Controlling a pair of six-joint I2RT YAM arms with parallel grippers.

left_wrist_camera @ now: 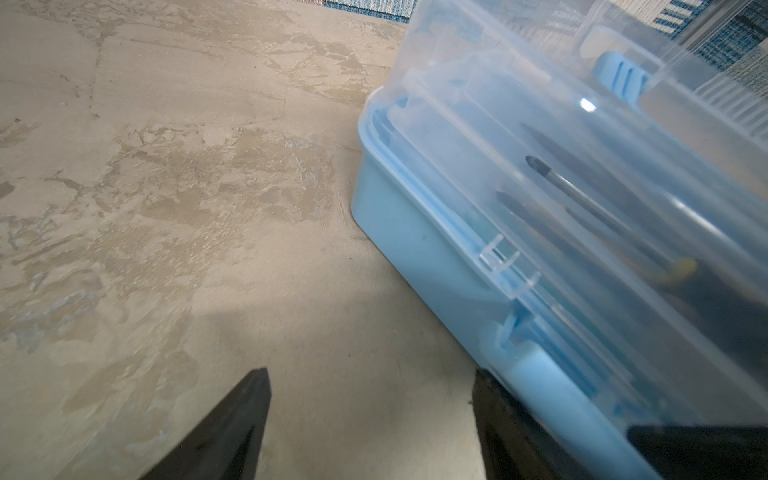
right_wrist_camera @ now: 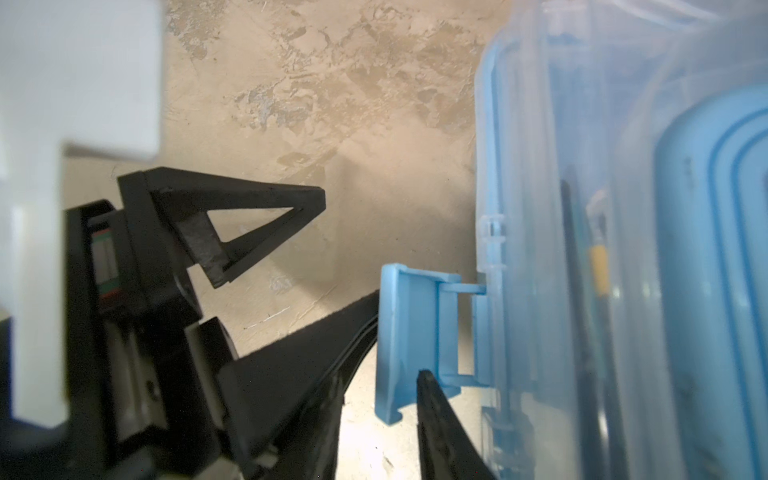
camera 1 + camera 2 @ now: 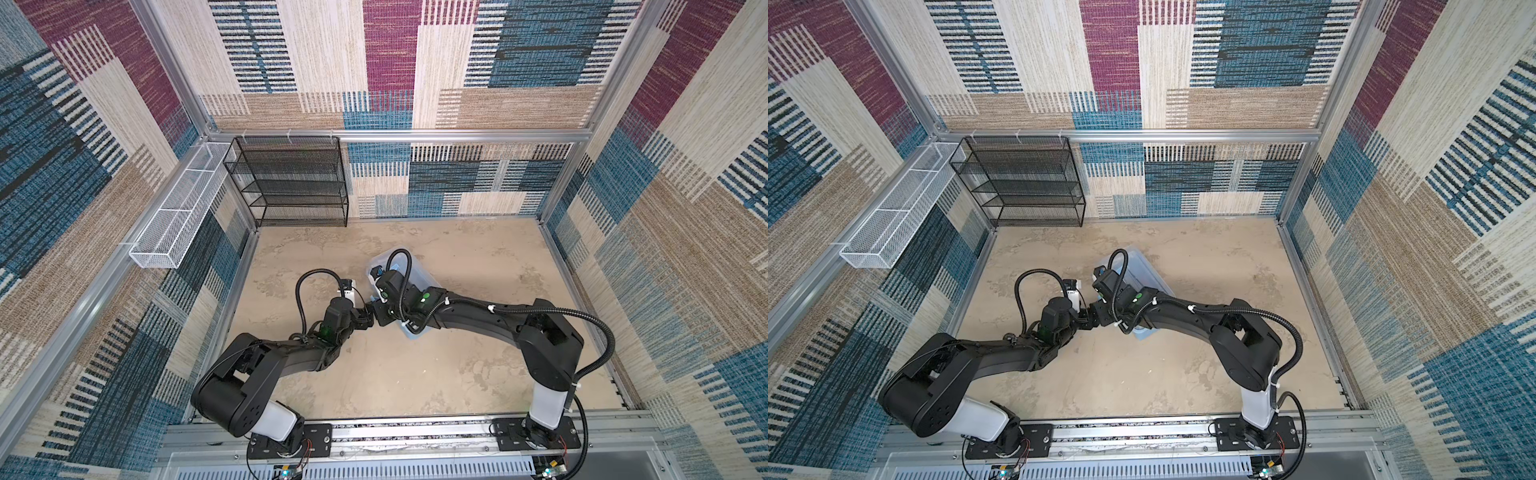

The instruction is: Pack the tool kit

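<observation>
The tool kit [image 3: 420, 271] is a light blue box with a clear lid, lying mid-table under my right arm in both top views [image 3: 1142, 270]. Through the lid I see a screwdriver [image 1: 582, 199] and the blue handle [image 2: 706, 249]. My right gripper [image 2: 399, 336] is open, its fingers on either side of the box's blue latch [image 2: 405, 316], which sticks out from the side wall. My left gripper [image 1: 370, 378] is open over bare table, one finger [image 1: 494, 419] close against the box's wall. The two grippers almost meet at the box's near left side [image 3: 374, 318].
A black mesh shelf rack [image 3: 291, 183] stands against the back wall at the left. A white wire basket [image 3: 174, 216] hangs on the left wall's rail. Aluminium frame rails [image 3: 561, 266] border the table. My left gripper's finger [image 2: 257, 216] shows in the right wrist view.
</observation>
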